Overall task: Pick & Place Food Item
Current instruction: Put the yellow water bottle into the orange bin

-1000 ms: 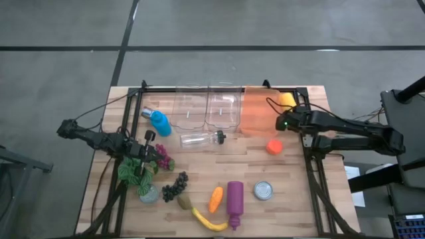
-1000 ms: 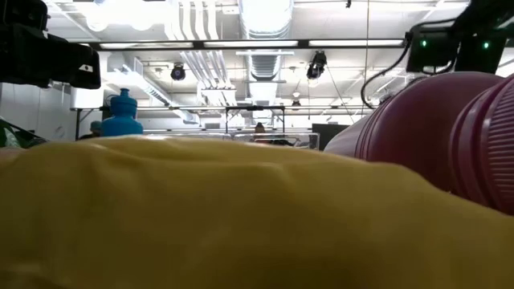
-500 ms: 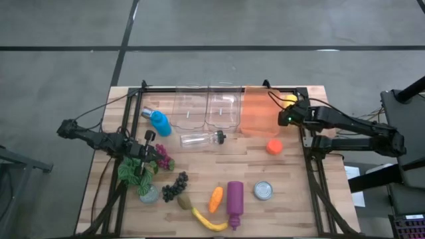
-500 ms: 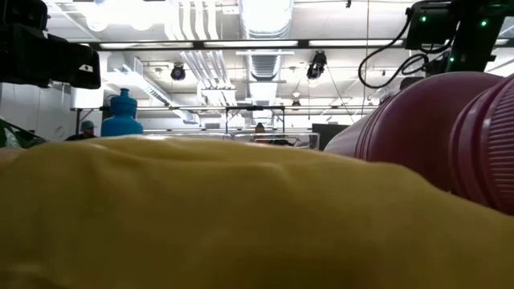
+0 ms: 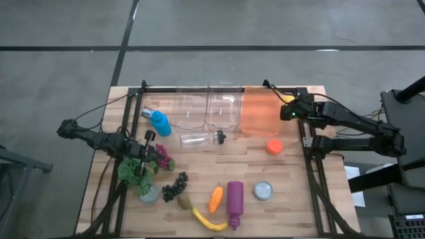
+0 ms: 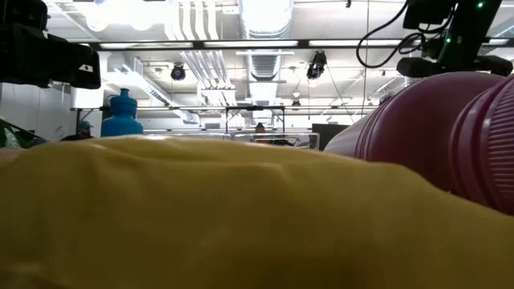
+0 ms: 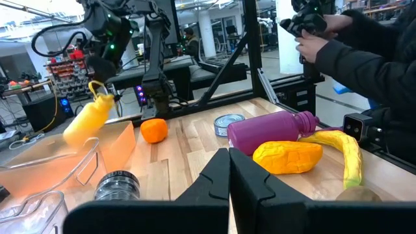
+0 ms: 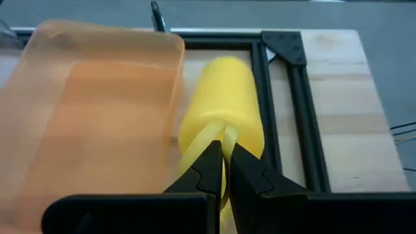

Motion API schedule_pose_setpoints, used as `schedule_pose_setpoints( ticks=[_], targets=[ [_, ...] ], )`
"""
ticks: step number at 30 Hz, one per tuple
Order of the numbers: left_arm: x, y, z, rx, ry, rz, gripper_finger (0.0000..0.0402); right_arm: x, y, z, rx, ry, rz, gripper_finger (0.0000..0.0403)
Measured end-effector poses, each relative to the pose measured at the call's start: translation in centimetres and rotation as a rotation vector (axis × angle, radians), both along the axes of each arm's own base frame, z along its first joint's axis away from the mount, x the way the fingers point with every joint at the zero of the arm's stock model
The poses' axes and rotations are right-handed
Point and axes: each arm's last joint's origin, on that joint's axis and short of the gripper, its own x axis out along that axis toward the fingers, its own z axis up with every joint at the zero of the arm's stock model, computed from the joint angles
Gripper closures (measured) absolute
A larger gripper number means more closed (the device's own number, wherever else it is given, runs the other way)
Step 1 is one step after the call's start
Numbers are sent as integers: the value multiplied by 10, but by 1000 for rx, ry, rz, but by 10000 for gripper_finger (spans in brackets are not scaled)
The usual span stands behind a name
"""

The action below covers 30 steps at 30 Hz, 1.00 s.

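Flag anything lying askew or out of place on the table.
Three bottles lie tipped over rather than upright: the blue bottle, the clear bottle in front of the bins, and the purple bottle near the front edge. The yellow bottle hangs off the right gripper, jaws shut.

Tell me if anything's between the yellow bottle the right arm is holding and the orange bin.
Nothing visible. The right end effector holds the yellow bottle by its loop, right beside the orange bin, whose top is open.
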Motion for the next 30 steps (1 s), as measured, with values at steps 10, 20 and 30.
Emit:
schedule_pose_setpoints(
  ticks=[10, 20, 30],
  targets=[
    [0, 0, 0, 0, 0, 0, 400, 0, -1, 36, -88, 0, 56, 391],
    [0, 0, 0, 0, 1, -1, 400, -3, -1, 72, -178, -1, 111, 391],
    [0, 0, 0, 0, 0, 0, 400, 16, -8, 102, -172, 45, 248, 391]
  ],
)
